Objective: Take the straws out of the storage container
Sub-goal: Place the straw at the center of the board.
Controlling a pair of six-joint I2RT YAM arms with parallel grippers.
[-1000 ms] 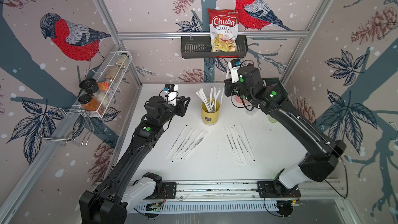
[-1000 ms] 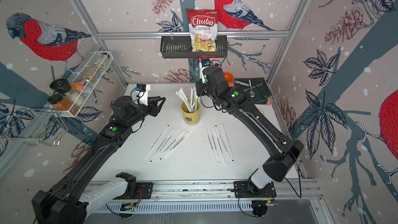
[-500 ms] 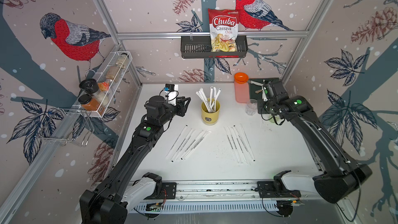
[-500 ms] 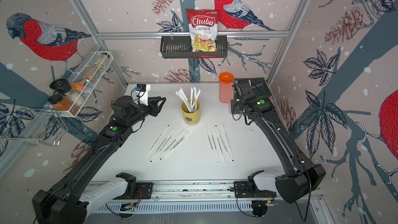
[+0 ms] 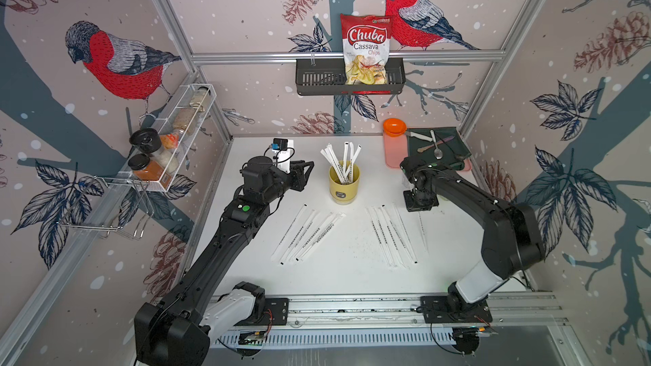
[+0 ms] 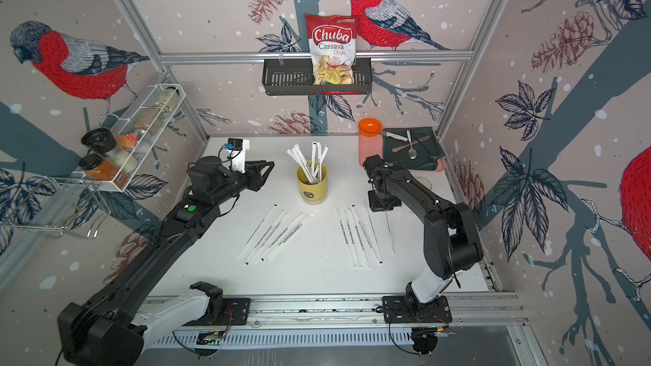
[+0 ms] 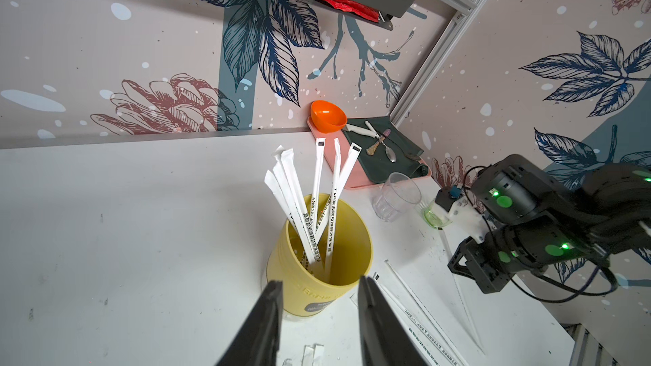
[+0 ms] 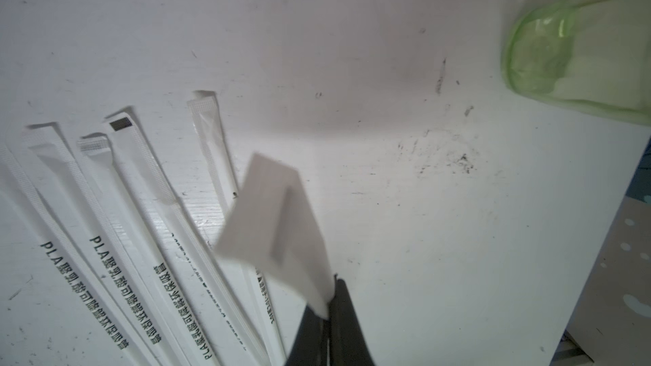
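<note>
L arm stretched fwd, left gripper (image 5: pixel 307 167) level, jaws apart & empty, at 9 o'clock of the yellow storage cup (image 5: pixel 343 184), bare table between. R arm elbow-high, right gripper (image 8: pixel 329 308) pointing down at cup's 3 o'clock, pinched on the end of one wrapped straw (image 8: pixel 274 227). Several straws (image 5: pixel 343 160) stand in cup. Straw fan (image 5: pixel 306 234) lies at 7 o'clock, another fan (image 5: pixel 391 235) at 5. Green glass (image 8: pixel 570 54) & table edge close to R gripper

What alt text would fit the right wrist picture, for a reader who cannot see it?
The right claw, shut, pinches the flat end of one wrapped straw over a white table. Several other wrapped straws lie side by side on it, and a pale green see-through object sits apart from them.
</note>
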